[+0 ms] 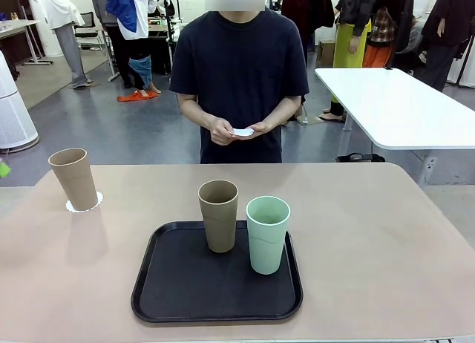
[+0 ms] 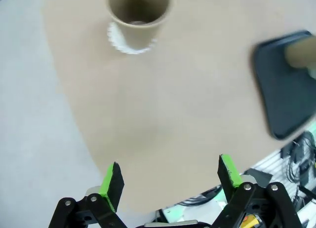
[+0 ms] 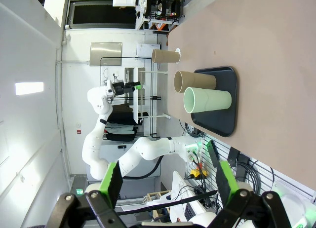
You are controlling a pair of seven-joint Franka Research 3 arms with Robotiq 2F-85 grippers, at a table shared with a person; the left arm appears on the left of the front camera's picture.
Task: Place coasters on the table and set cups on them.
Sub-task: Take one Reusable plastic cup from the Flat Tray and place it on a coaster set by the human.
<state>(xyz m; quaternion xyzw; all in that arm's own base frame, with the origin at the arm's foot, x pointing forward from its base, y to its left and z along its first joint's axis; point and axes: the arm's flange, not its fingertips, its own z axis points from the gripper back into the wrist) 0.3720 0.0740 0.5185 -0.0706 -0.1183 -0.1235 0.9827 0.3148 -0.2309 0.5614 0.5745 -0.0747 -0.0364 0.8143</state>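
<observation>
A coaster (image 1: 73, 207) lies on the tabletop (image 1: 371, 232) at about 10 o'clock from the black tray (image 1: 185, 291). A tan cup (image 1: 74, 178) stands upright on it, so only the scalloped white rim shows around the cup's base. A second coaster (image 1: 243, 132), small and white, is held between the person's hands (image 1: 221, 130) at 12 o'clock, beyond the far edge of the tabletop and above it.

On the tray a second tan cup (image 1: 218, 215) stands upright near the middle. The mint cup (image 1: 267, 233) stands just beside it at about 4 o'clock, and I cannot tell whether the two touch. Neither has a coaster under it.

In the left wrist view the left jaws are spread wide with nothing between their green pads (image 2: 109, 181), and they hang above the near left rim of the tabletop. The tan cup (image 2: 138, 16) on its coaster (image 2: 118, 40) sits toward 11 o'clock in that picture, well apart from the pads. The tray (image 2: 286, 85) lies at 3 o'clock.

In the right wrist view, rolled sideways, the right jaws are also spread and empty, well away from the tabletop. The mint cup (image 3: 207, 99), both tan cups and the tray (image 3: 222, 124) lie toward 1 o'clock.
</observation>
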